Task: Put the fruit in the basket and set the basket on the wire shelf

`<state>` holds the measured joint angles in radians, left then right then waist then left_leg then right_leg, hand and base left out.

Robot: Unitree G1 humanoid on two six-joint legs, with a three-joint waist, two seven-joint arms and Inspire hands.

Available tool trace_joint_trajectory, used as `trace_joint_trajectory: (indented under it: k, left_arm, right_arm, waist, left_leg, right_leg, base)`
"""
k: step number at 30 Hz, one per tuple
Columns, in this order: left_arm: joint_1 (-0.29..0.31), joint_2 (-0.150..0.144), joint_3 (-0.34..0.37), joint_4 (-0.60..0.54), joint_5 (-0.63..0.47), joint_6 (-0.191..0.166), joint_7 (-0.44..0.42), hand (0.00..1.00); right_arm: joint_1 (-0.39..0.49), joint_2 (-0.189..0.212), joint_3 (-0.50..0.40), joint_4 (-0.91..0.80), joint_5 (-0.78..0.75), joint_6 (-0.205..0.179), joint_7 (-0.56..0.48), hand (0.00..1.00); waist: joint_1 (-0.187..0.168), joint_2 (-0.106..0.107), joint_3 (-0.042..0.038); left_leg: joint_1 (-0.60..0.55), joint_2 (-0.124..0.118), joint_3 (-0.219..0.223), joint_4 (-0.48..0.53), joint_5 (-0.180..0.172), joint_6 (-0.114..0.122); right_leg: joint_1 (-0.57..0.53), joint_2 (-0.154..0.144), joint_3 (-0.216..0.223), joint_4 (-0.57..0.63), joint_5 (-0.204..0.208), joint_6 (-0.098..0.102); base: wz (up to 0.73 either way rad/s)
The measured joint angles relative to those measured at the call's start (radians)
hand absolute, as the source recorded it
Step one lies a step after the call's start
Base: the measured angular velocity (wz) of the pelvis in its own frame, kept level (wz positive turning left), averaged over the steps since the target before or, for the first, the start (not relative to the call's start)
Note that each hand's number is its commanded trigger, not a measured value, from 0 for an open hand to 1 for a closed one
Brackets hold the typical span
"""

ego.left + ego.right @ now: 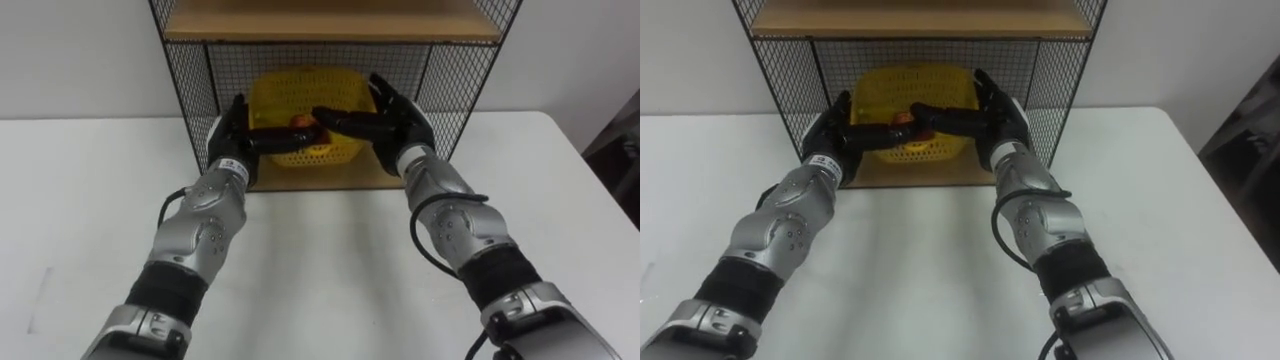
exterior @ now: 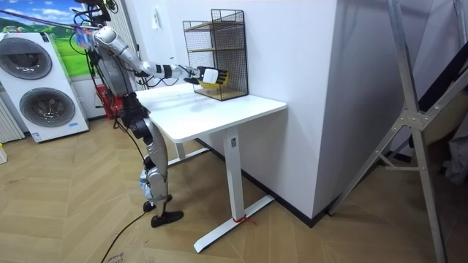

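Note:
A yellow mesh basket [image 1: 300, 88] sits in the bottom compartment of the black wire shelf [image 1: 190, 80], just above its wooden bottom board [image 1: 330, 180]. Whether it rests on the board I cannot tell. A reddish fruit [image 1: 299, 122] shows inside it, between my fingers. My left hand [image 1: 232, 135] is at the basket's left side and my right hand [image 1: 402, 125] at its right side. Both reach across the front rim with straight fingers and raised thumbs, pressing it between them. In the room view I stand at the white table's end, both arms stretched to the basket [image 2: 213, 77].
The shelf stands at the back of the white table [image 1: 330, 270] against the wall, with a wooden upper board [image 1: 330, 25] over the basket. Wire mesh walls close both sides. Washing machines [image 2: 40, 88] stand at the room view's left, a metal frame [image 2: 409, 124] at its right.

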<state>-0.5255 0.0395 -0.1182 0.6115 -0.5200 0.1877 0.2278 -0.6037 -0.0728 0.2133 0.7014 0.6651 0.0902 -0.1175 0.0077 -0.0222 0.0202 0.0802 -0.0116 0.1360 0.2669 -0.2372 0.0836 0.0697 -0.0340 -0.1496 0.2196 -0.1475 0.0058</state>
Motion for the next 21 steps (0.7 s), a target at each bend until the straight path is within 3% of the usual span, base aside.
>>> trace_joint_trajectory:
  k: [2, 6, 12, 21]
  left_arm:
    - [0.000, 0.004, 0.001, 0.012, 0.000, 0.017, 0.000, 0.00]
    - [0.000, 0.006, 0.004, 0.018, -0.001, 0.017, -0.004, 0.00]
    - [0.000, 0.011, 0.033, 0.038, -0.001, 0.027, -0.005, 0.00]
    - [0.000, 0.027, 0.059, 0.037, 0.000, 0.032, -0.008, 0.00]
  right_arm:
    - [0.000, -0.001, 0.000, 0.000, -0.002, 0.008, 0.003, 0.00]
    - [0.000, -0.006, -0.004, 0.029, -0.007, 0.012, 0.030, 0.00]
    - [0.000, -0.023, -0.010, 0.071, -0.028, 0.022, 0.048, 0.00]
    - [0.000, -0.047, -0.011, 0.071, -0.068, 0.022, 0.072, 0.00]
  waist:
    - [-0.002, 0.000, -0.0001]
    - [-0.004, 0.002, -0.0015]
    - [-0.013, 0.024, -0.0152]
    - [-0.030, 0.026, -0.0153]
  left_leg:
    - [-0.001, 0.000, -0.002, 0.000, 0.000, 0.000]
    - [0.001, 0.000, -0.004, 0.000, 0.000, 0.000]
    - [0.003, 0.000, -0.007, 0.000, 0.000, 0.000]
    - [0.018, 0.001, -0.007, 0.000, 0.000, 0.000]
  right_leg:
    - [0.001, 0.000, -0.002, -0.001, 0.000, 0.000]
    - [0.008, 0.000, -0.007, -0.007, 0.000, 0.000]
    - [0.023, 0.001, -0.017, -0.032, 0.012, 0.000]
    - [0.036, 0.001, -0.015, -0.030, 0.012, 0.000]
  base:
    - [0.00]
    - [0.03]
    - [0.01]
    - [0.00]
